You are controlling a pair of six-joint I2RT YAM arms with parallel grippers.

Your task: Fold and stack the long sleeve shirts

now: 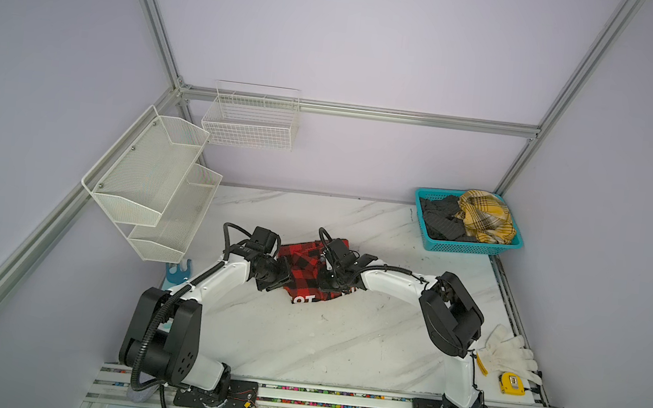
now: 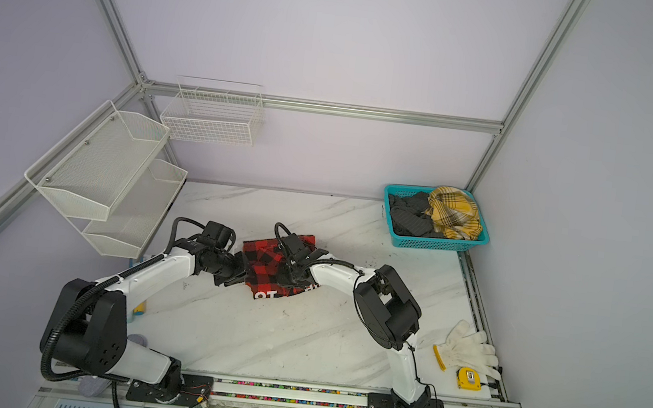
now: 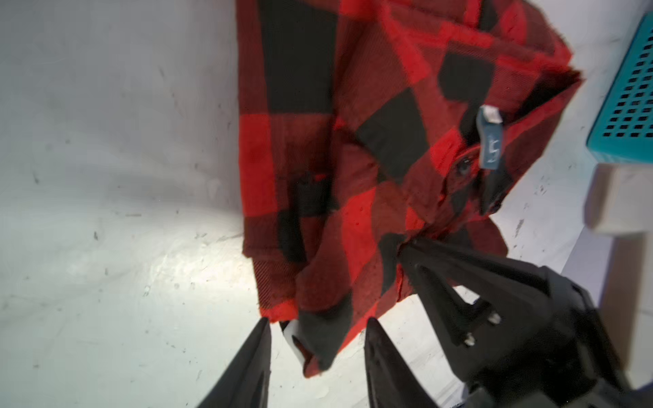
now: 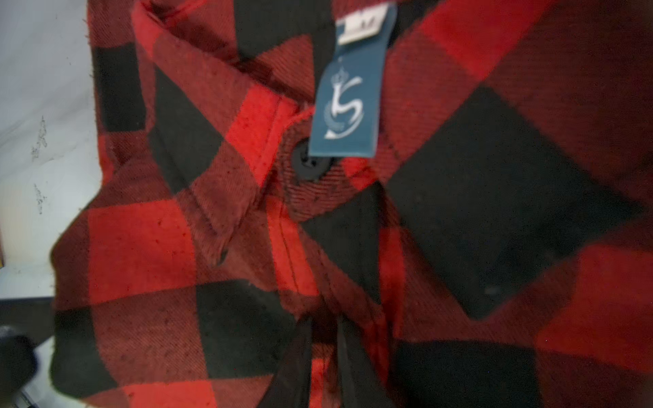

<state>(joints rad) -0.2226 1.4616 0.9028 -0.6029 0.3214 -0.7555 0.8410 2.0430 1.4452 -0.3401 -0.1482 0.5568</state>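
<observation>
The red-and-black check shirt point(image 1: 305, 267) point(image 2: 268, 263) lies partly folded mid-table, white letters point(image 1: 303, 299) showing at its near edge. My left gripper point(image 1: 285, 278) point(image 3: 318, 319) is at the shirt's left side and stands open. A loose corner of the shirt point(image 3: 318, 141) hangs between its fingers without being pinched. My right gripper point(image 1: 328, 285) point(image 4: 325, 319) is over the shirt's right part, shut on a fold of the cloth point(image 4: 141, 247) below the collar label point(image 4: 349, 95). A mustard-yellow plaid shirt point(image 1: 482, 214) and a dark grey one point(image 1: 440, 220) lie crumpled in the teal basket point(image 1: 474, 249).
The teal basket sits at the back right corner. White gloves point(image 1: 506, 351) and a yellow tape measure point(image 1: 511, 383) lie at the table's right edge. A white mesh shelf point(image 1: 151, 185) and a wire basket point(image 1: 250, 121) hang at the back left.
</observation>
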